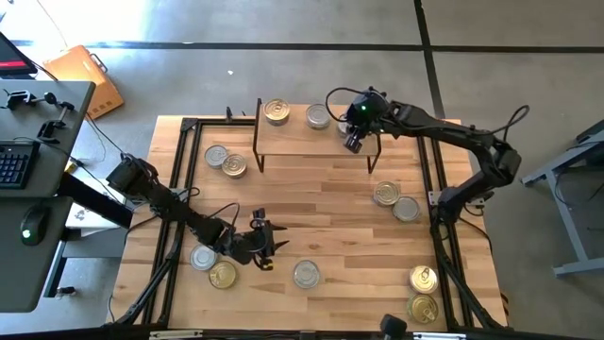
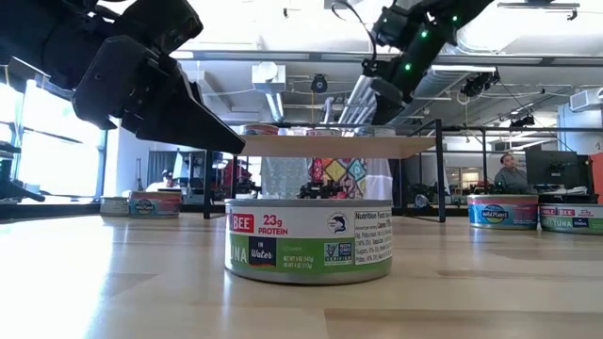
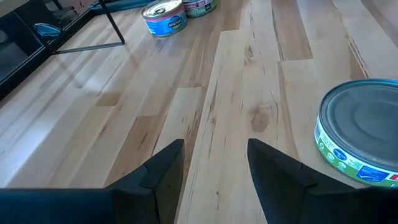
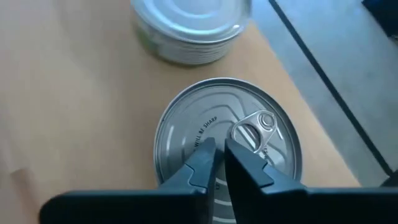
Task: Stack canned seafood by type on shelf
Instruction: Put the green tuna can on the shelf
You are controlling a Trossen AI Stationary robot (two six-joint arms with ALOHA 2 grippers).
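Starting at your left, the left gripper (image 1: 267, 244) hangs low over the desk (image 1: 330, 208) near its middle, its jaws spread and empty, with loose tins (image 1: 307, 274) close around it, probably lined up for a pick. Further along, the shelf (image 1: 316, 135) stands at the back of the desk with 1 gold-lidded tin (image 1: 276, 111) and 2 silver ones on its top, so sorting looks partly done. At your right, the right gripper (image 4: 219, 157) sits directly over the pull-tab tin (image 4: 227, 143) on the shelf's right end, jaws pressed nearly together just above the lid; they pinch nothing that you can see.
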